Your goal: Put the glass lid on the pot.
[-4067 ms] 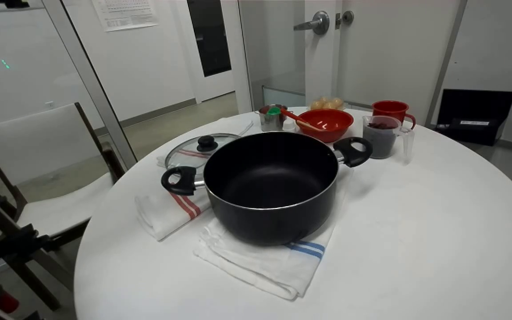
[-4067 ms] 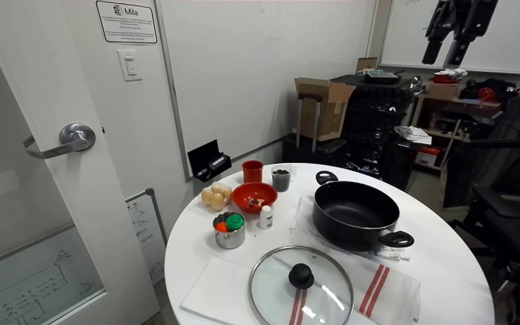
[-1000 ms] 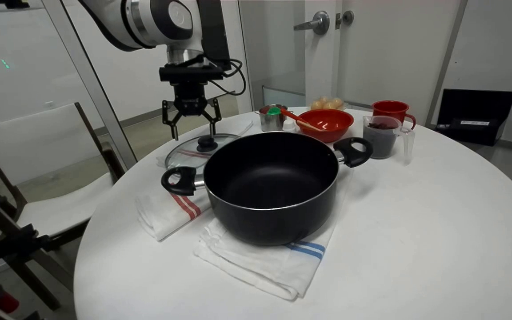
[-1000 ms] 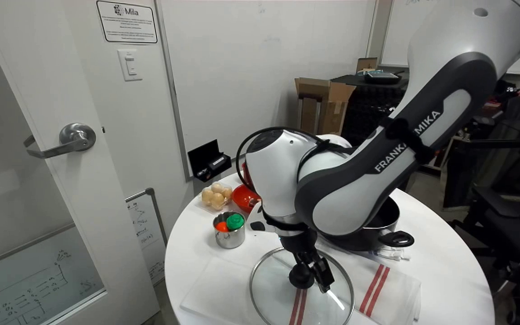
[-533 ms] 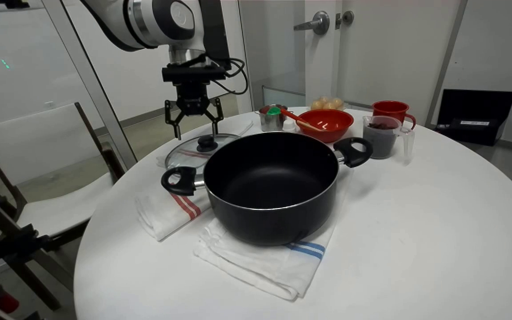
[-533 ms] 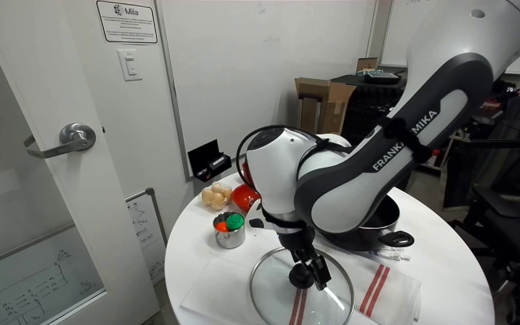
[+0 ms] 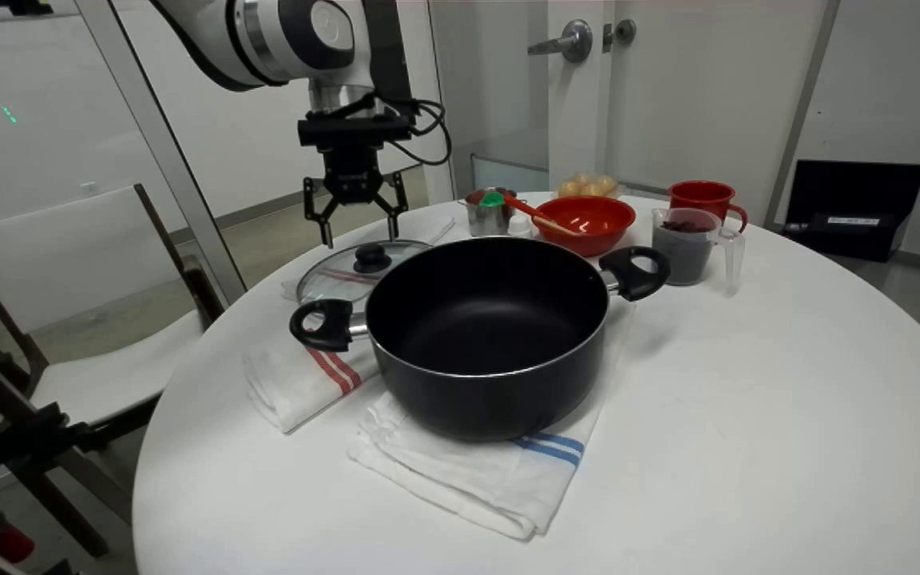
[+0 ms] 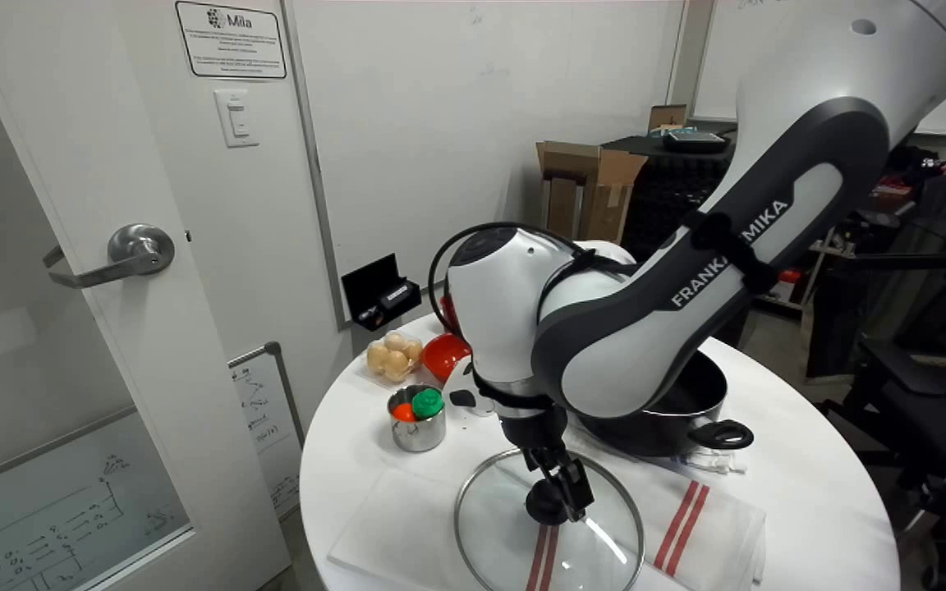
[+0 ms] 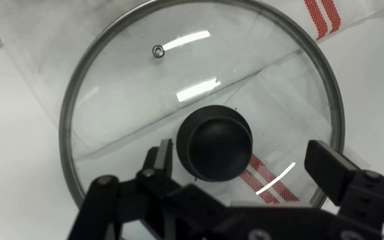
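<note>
Wrist view: the glass lid (image 9: 195, 104) is seen from above, and its black knob (image 9: 218, 148) is framed between the fingers (image 9: 328, 170) of the gripper (image 9: 238, 148). Those are spread pretty wide, with the knob placed much closer to the left one; whether it's touched can't be told.

In both exterior views the gripper is held over the lid, pointed down, and the lid is laid flat over a red-striped towel (image 8: 711, 525) on the round white table (image 7: 787, 415).

As for the pot (image 7: 488, 343), it's set uncovered on a white towel with blue stripes (image 7: 484, 483). In an exterior view the lid is seen to its left and farther back, partly hidden behind the pot and its left handle (image 7: 337, 319). In an exterior view a good chunk of the pot is blocked by the arm (image 8: 621, 345).

On the far side, a red bowl (image 7: 600, 239), a steel cup (image 7: 485, 220) and some round pale things (image 7: 588, 186) are bunched together. To the right of them, a red mug (image 7: 698, 196) and a clear measuring jug (image 7: 731, 255) with something dark (image 7: 684, 255) inside are parked.
</note>
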`<state>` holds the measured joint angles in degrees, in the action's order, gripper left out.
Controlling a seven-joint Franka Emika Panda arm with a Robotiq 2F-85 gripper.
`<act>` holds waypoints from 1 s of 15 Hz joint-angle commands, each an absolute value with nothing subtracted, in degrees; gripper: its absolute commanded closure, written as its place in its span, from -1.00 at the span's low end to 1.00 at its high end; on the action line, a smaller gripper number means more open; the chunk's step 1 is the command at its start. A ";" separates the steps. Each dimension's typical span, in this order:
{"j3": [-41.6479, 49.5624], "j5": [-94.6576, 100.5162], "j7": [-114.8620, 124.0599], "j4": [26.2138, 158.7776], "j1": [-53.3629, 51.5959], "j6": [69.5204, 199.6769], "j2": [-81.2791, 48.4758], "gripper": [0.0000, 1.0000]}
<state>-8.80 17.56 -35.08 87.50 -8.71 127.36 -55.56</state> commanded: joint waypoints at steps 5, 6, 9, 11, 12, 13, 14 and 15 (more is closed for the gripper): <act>-8.55 18.23 -36.26 84.41 -8.49 127.40 -58.54 -1.00; -8.51 18.22 -36.29 83.96 -8.49 127.29 -58.94 -1.00; -8.31 18.19 -36.33 82.63 -8.46 126.98 -60.09 -1.00; -8.20 18.23 -36.41 82.09 -8.44 127.09 -60.53 -0.45; -8.16 18.21 -36.45 81.90 -8.43 127.08 -60.68 -0.32; -8.13 18.21 -36.47 81.79 -8.42 127.11 -60.72 -0.15; -8.11 18.21 -36.51 81.60 -8.42 127.09 -60.81 -0.02; -8.07 18.19 -36.50 81.40 -8.41 127.07 -60.85 0.16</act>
<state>-8.06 17.56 -35.26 83.62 -8.55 127.36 -59.53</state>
